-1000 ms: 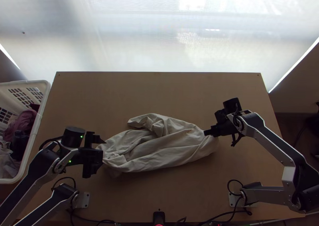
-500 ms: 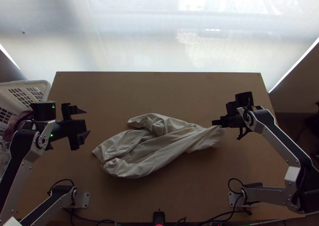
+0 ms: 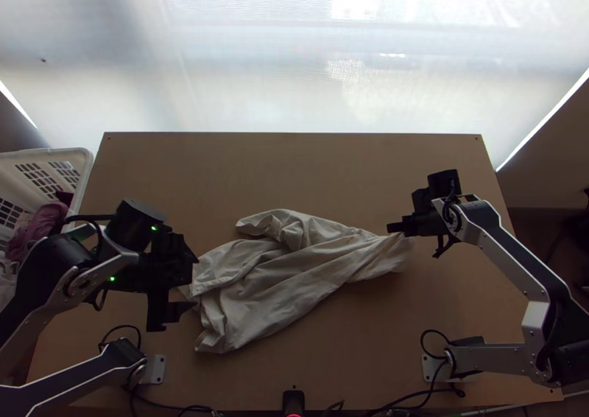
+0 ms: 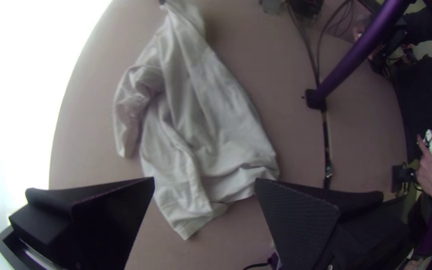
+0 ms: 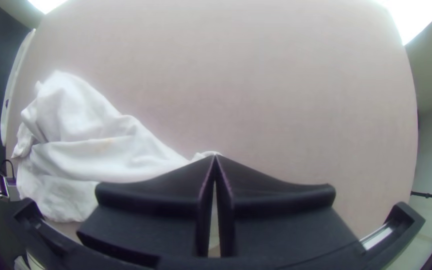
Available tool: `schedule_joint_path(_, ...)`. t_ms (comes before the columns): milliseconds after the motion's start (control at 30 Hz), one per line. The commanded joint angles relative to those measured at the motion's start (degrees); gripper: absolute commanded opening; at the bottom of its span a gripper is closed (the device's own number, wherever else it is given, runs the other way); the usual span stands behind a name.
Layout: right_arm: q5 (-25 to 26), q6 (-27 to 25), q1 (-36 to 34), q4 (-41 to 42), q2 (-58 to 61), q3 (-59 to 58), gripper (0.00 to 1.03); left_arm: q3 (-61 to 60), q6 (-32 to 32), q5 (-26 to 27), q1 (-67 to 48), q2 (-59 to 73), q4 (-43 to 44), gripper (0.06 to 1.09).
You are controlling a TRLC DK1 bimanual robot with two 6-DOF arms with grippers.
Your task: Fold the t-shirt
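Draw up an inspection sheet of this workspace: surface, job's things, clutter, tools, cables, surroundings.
Surface: flat light wooden table
Job's things: off-white cloth t-shirt, bunched, not folded
Clutter: white plastic basket holding dark and pinkish clothes, beside the table
Left black two-fingered tool: open at the shirt's end nearer its own base
Right black two-fingered tool: shut on the shirt's opposite end
Cables: thin black cables along the table's near side
Surroundings: bright, pale backdrop beyond the far edge
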Motion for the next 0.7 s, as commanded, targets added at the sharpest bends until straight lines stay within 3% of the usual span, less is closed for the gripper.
schedule_joint_path(0,-0.03,0.48,1.38,0.03,1.00,0.46,0.03,-8.77,-9.03,-0.01,-15.42,-0.24,-3.51,1.03)
schedule_joint_path(167,-0.03,0.48,1.65,0.03,1.88,0.19,0.03,-18.09,-15.97,2.54,-25.87,2.57,-1.75,1.03)
schedule_joint_path(267,-0.03,1.01,1.73,0.03,1.88,0.46,0.03,-19.93,-16.94,5.70,-26.31,5.03,1.06,1.03)
schedule_joint_path(367,-0.03,1.09,1.65,0.03,1.97,0.46,0.03,-21.86,-18.52,5.53,-26.05,6.53,5.28,1.03)
schedule_joint_path(667,-0.03,1.62,1.82,0.03,2.14,1.16,0.03,-28.90,-31.88,-7.66,-32.64,8.99,21.45,1.03)
